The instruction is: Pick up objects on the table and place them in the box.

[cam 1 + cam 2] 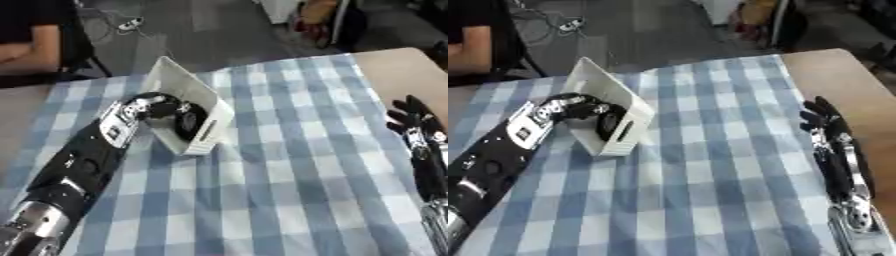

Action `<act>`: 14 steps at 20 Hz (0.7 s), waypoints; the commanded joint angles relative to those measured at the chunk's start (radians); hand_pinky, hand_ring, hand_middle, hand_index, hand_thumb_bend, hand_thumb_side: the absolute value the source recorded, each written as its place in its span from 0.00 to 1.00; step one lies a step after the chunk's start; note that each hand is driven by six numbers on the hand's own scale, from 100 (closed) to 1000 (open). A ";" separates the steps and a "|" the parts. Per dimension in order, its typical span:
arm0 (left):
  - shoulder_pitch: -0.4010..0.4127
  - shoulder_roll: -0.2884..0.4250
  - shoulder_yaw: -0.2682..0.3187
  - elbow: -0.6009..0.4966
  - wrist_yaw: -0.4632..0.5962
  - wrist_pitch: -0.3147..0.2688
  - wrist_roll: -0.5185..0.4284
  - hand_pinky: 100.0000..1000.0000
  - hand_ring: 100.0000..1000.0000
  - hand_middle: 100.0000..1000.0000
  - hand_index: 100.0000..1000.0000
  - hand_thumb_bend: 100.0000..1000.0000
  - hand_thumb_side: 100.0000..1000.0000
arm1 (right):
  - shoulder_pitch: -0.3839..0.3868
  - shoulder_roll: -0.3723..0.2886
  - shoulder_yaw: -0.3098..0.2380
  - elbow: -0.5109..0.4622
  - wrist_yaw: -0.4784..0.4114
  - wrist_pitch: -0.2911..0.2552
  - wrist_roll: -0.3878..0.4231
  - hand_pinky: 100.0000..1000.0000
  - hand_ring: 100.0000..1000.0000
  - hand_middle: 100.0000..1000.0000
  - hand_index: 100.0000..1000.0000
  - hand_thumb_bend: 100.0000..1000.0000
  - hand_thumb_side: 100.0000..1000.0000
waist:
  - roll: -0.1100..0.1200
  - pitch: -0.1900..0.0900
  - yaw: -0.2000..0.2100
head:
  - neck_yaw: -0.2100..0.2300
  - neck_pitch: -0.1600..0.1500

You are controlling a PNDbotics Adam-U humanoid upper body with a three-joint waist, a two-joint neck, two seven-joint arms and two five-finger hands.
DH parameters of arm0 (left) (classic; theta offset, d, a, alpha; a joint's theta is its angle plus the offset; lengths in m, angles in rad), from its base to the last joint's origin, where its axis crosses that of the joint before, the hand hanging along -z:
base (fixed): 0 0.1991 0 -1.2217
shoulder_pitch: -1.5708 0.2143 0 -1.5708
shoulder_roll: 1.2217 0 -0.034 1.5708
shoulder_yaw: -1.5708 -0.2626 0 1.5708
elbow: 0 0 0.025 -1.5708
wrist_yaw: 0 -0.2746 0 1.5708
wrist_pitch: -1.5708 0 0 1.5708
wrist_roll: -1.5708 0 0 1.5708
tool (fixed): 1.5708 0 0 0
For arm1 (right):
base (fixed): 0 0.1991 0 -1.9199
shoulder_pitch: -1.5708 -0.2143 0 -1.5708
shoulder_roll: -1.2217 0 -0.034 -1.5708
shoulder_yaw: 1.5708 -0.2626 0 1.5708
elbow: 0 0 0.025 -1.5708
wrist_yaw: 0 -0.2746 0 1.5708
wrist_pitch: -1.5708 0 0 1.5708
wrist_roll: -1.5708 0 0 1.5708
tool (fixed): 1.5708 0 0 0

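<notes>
At about ten o'clock on the blue-checked counter sits a white box, tipped so its opening faces the robot. Reaching inside it, the left hand has its fingers beside a dark round object resting against the box's inner wall; whether they grasp it cannot be told. It looks rigid and light, best held across its rim. At three o'clock the right hand rests idle, fingers straight.
</notes>
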State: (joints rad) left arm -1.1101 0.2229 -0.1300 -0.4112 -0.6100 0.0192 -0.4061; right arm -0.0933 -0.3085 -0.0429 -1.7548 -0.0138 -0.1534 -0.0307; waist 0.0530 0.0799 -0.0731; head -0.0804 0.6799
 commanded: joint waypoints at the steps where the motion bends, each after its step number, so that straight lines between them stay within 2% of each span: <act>1: -0.041 0.052 -0.016 -0.034 -0.067 -0.019 -0.020 0.93 0.97 1.00 0.87 0.60 0.78 | -0.002 -0.023 -0.008 -0.010 0.005 0.001 0.000 0.86 0.86 0.85 0.96 0.00 0.67 | -0.002 -0.011 0.003 | -0.011 -0.011; 7: -0.117 0.129 -0.048 -0.203 -0.219 -0.075 -0.053 0.94 0.98 1.00 0.86 0.62 0.79 | 0.004 -0.027 -0.013 -0.004 0.008 0.002 -0.001 0.86 0.86 0.85 0.96 0.00 0.67 | 0.004 -0.015 0.013 | -0.018 -0.013; 8: -0.124 0.141 -0.052 -0.239 -0.233 -0.081 -0.058 0.94 0.98 1.00 0.87 0.91 0.22 | 0.004 -0.028 -0.013 -0.003 0.009 0.002 -0.002 0.86 0.86 0.85 0.96 0.00 0.67 | 0.004 -0.016 0.014 | -0.019 -0.014; 9: -0.124 0.146 -0.054 -0.263 -0.239 -0.079 -0.068 0.94 0.98 1.00 0.87 0.62 0.79 | 0.004 -0.028 -0.014 -0.002 0.009 0.002 -0.002 0.86 0.86 0.85 0.96 0.00 0.67 | 0.004 -0.016 0.015 | -0.020 -0.015; 14: -0.144 0.213 -0.074 -0.488 -0.194 -0.113 -0.082 0.94 0.98 0.99 0.86 0.58 0.79 | 0.006 -0.029 -0.018 0.000 0.012 0.002 -0.005 0.86 0.86 0.85 0.96 0.00 0.67 | 0.006 -0.016 0.022 | -0.027 -0.023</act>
State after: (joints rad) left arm -1.2209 0.3915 -0.2004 -0.8282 -0.8180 -0.0831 -0.4851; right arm -0.0847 -0.3171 -0.0526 -1.7462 -0.0058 -0.1514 -0.0337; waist 0.0605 0.0786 -0.0532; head -0.0972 0.6717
